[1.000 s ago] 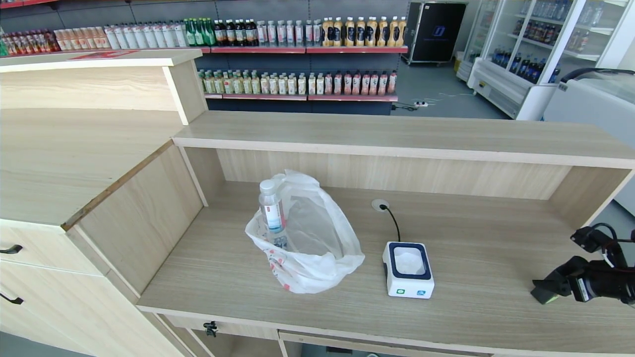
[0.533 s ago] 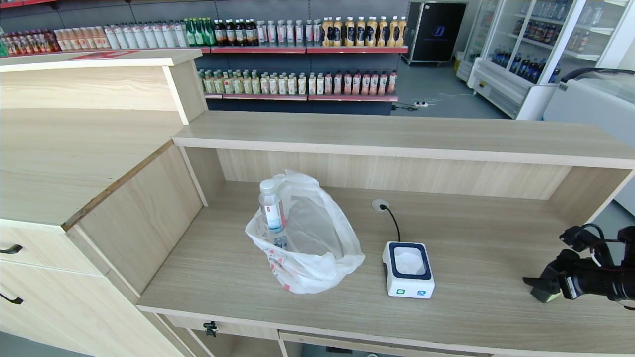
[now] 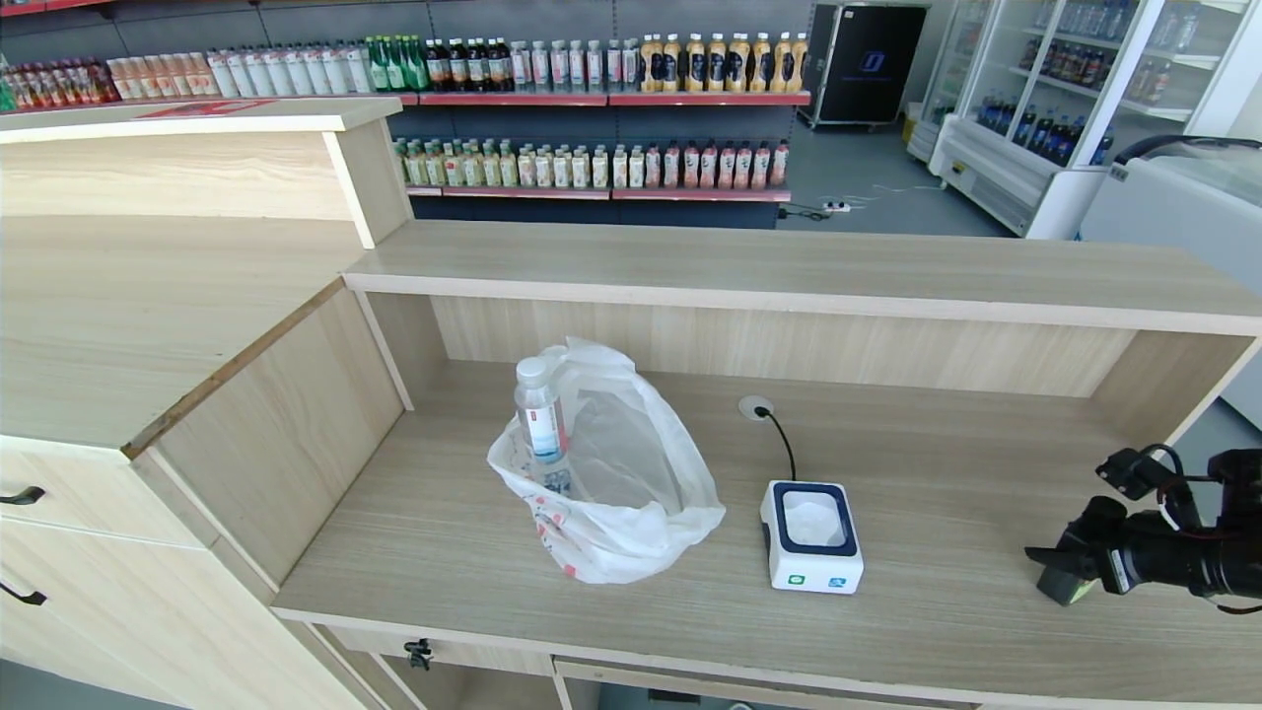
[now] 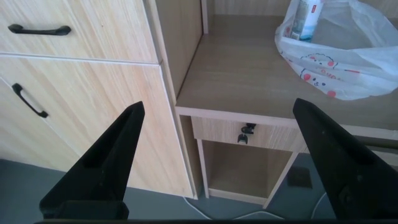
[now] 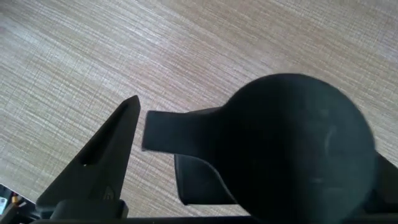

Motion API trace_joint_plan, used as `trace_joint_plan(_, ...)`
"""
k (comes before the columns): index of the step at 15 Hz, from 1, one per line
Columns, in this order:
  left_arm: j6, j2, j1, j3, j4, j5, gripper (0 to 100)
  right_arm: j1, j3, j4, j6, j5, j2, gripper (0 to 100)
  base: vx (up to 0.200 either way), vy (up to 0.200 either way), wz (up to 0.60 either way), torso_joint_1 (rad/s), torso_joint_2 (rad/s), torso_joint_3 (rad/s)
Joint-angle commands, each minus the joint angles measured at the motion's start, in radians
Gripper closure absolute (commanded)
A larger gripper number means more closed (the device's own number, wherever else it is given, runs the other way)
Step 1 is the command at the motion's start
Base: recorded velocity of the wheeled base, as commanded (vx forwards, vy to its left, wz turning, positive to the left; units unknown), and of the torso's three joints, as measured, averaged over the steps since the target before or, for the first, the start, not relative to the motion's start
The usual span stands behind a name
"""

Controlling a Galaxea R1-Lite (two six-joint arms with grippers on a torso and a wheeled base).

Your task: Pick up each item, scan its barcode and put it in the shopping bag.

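Checkout counter (image 3: 946,473): bottle bagged, right gripper low at the right end.
Shopping bag (image 3: 631,523) stands just left of scanner (image 3: 810,535), with the water bottle (image 3: 540,419) upright inside on its left side. Right gripper (image 3: 1053,577) hovers over the counter, well right of scanner; wide open; whether it is starting to close cannot be told. Left gripper (image 4: 217,106) is spread wide, empty, off the counter's near-left corner by the drawers (image 4: 74,43).

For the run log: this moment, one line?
bottle: upright in bag | scanner: bare | left gripper: open, off counter | right gripper: above counter
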Motion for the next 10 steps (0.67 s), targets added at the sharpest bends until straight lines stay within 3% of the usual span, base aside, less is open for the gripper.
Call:
trace_joint_plan(1,0.000,0.000,0.000,0.000,0.000,0.000,0,-0.001,-0.001,-0.001,-0.002,0.001,-0.006,100,0.000,0.000,0.00,0.000,0.00,0.000)
trace_joint_plan(7,0.000,0.000,0.000,0.000,0.000,0.000,0,-0.002,0.022,-0.022,-0.002,0.005,-0.054,100,0.000,0.000,0.00,0.000,0.00,0.000)
trace_joint_plan(10,0.000,0.000,0.000,0.000,0.000,0.000,0,0.003,0.040,-0.054,-0.022,0.148,-0.215,100,0.000,0.000,0.00,0.000,0.00,0.000)
